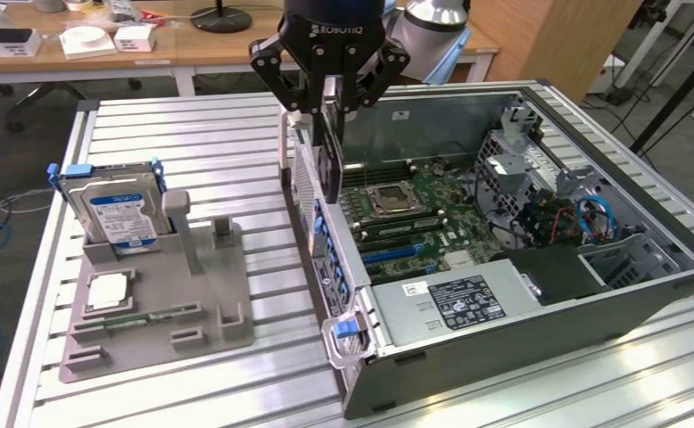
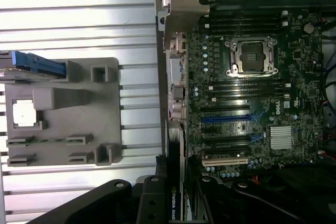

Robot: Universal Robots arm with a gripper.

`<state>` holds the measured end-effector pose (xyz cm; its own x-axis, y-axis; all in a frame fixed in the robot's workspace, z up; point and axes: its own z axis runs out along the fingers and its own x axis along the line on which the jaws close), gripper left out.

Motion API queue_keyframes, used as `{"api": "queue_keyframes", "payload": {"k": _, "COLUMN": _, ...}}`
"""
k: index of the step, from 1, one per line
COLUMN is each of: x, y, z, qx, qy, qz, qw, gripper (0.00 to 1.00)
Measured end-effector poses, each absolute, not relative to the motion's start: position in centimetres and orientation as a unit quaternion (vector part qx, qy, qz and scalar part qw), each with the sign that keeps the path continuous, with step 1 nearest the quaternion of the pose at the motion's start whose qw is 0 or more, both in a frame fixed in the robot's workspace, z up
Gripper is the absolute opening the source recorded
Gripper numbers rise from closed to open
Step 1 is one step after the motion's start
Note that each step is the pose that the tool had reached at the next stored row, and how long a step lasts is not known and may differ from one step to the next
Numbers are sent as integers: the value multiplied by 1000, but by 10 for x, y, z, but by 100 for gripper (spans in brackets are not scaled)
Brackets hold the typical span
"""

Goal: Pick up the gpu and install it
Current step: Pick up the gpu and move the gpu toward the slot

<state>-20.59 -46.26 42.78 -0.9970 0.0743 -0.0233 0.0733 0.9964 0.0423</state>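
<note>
Hanging edge-down from the gripper (image 1: 329,96), fingers pinched on it, the gpu (image 1: 332,156) hovers over the case wall (image 1: 308,192), ten o'clock of the socket (image 1: 392,201); installing seems underway, needing alignment with a slot (image 1: 395,253).

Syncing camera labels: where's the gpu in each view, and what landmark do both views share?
Exterior view: gpu hangs edge-on in the gripper jaws, upper centre, by the computer's rear wall.
Wrist view: gpu seen along its NVIDIA-marked edge, between the jaws, alongside the expansion slots.
Shared landmark: CPU socket.
</note>
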Motion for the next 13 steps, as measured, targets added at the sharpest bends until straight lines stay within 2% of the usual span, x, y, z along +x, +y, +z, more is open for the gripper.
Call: {"api": "queue_keyframes", "payload": {"k": 13, "x": -202, "y": -463, "z": 428, "qx": 37, "qy": 999, "qz": 21, "qw": 12, "gripper": 26}}
